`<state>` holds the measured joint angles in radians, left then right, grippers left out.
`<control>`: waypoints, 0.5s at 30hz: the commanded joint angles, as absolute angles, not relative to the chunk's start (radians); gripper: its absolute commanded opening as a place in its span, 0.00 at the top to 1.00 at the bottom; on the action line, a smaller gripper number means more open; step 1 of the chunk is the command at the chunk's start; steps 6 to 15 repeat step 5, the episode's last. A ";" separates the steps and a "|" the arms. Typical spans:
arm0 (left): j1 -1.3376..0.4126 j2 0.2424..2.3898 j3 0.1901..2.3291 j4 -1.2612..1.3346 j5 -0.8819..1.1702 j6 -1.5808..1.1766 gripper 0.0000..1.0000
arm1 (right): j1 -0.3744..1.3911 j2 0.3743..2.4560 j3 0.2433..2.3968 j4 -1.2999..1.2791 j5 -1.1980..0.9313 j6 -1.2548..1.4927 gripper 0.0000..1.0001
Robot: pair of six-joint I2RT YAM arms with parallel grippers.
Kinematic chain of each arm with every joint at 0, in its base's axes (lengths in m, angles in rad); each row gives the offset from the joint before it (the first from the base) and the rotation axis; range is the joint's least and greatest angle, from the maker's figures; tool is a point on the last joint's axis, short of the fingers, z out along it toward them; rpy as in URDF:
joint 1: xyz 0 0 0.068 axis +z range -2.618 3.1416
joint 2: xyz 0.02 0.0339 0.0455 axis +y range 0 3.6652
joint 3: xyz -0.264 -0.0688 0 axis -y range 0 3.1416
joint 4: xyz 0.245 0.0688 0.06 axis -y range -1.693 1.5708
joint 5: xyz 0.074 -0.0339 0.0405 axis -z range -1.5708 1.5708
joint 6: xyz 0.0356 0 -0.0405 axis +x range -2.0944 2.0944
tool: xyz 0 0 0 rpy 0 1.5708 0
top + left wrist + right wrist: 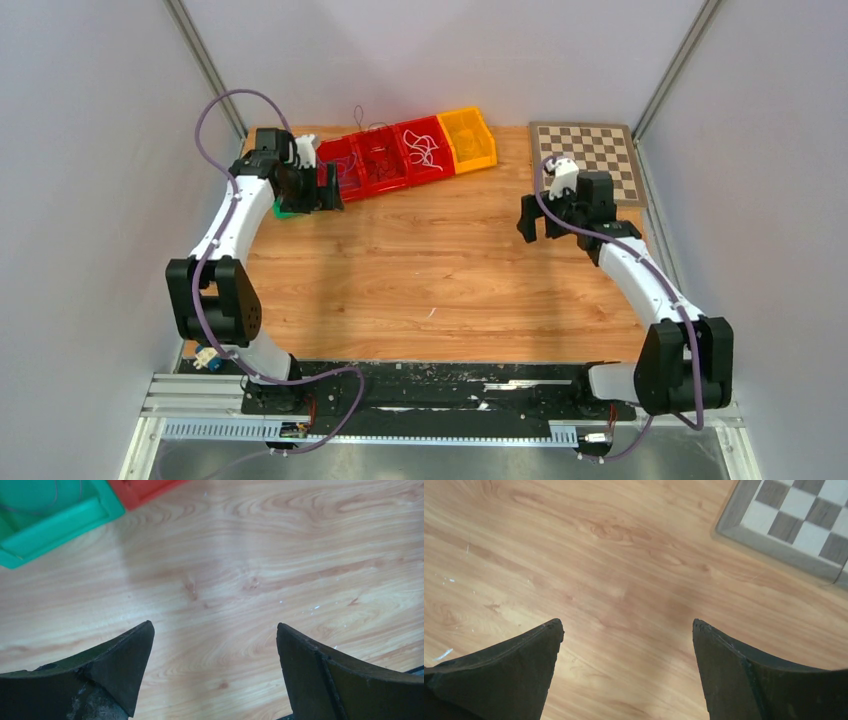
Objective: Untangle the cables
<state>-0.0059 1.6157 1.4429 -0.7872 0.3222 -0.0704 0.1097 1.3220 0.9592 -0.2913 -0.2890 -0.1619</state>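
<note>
Thin cables lie in the red bins (385,158) at the back of the table: dark ones (370,160) in the left and middle bins, white ones (424,146) in the right red bin. My left gripper (328,188) is open and empty, just left of the red bins; in the left wrist view (214,630) only bare wood lies between its fingers. My right gripper (541,219) is open and empty over bare wood at the right, as the right wrist view (626,625) shows. A thin cable is in the green bin in the left wrist view.
A yellow bin (468,138) stands right of the red ones. A green bin (290,209) sits under my left wrist, its corner in the left wrist view (45,517). A checkerboard (590,158) lies at the back right, its corner (794,525) near my right gripper.
</note>
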 commanded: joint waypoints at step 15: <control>-0.020 1.531 1.413 -0.728 0.301 -0.102 0.00 | 0.108 1.211 0.908 -0.230 -0.334 -0.128 0.00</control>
